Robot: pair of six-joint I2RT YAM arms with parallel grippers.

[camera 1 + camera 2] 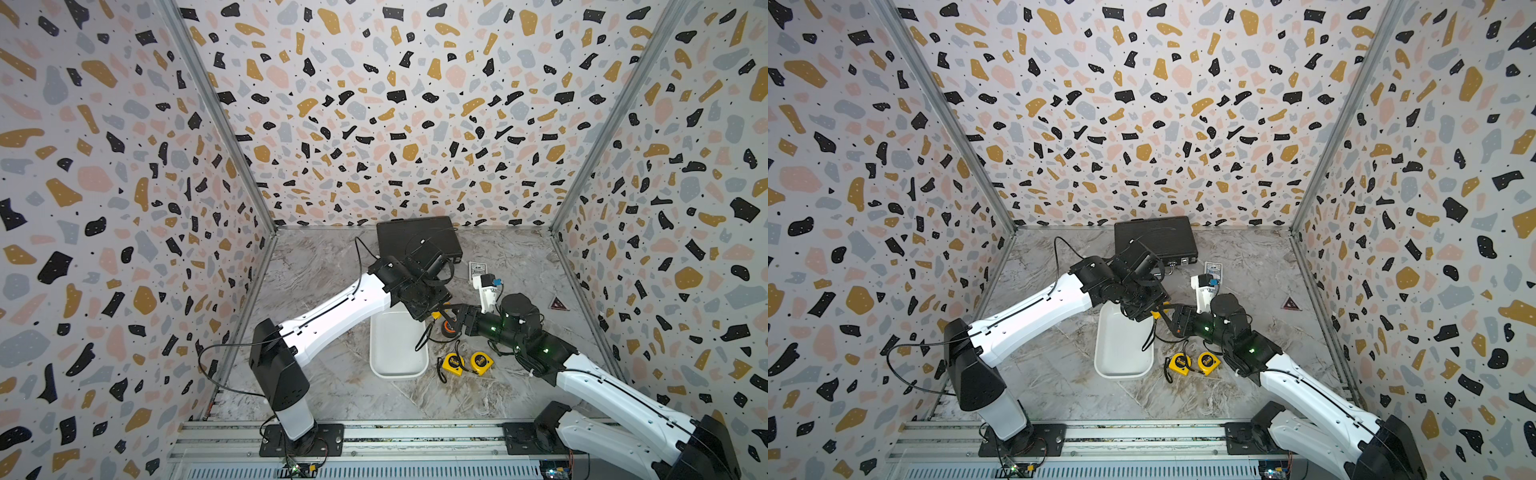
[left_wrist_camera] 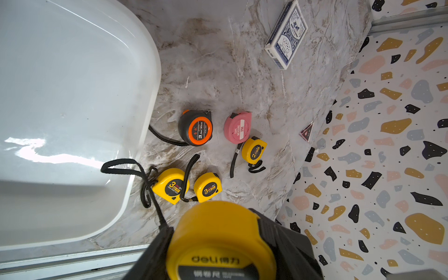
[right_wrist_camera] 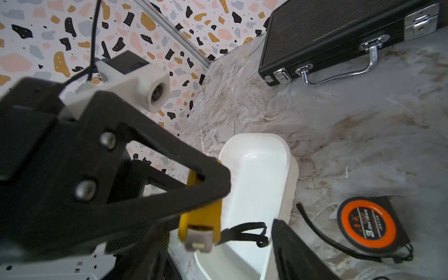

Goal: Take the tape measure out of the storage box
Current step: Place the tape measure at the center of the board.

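tape measure (image 2: 219, 237): yellow, black strap (image 3: 244, 232) | left gripper (image 2: 220, 259) clamps it | right gripper (image 3: 218, 247) jaws apart

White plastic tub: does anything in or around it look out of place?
One thing: the black strap of the yellow tape measure gripped by the left gripper hangs loose over the shallow white plastic tub. It may catch on the tub. Nothing else stands out.

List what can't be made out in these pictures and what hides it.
Yellow tape measure in the left gripper: label cut off by the left wrist view's edge.
White box: far end under the left arm in both top views.
Pink tape measure: behind the right arm in both top views.
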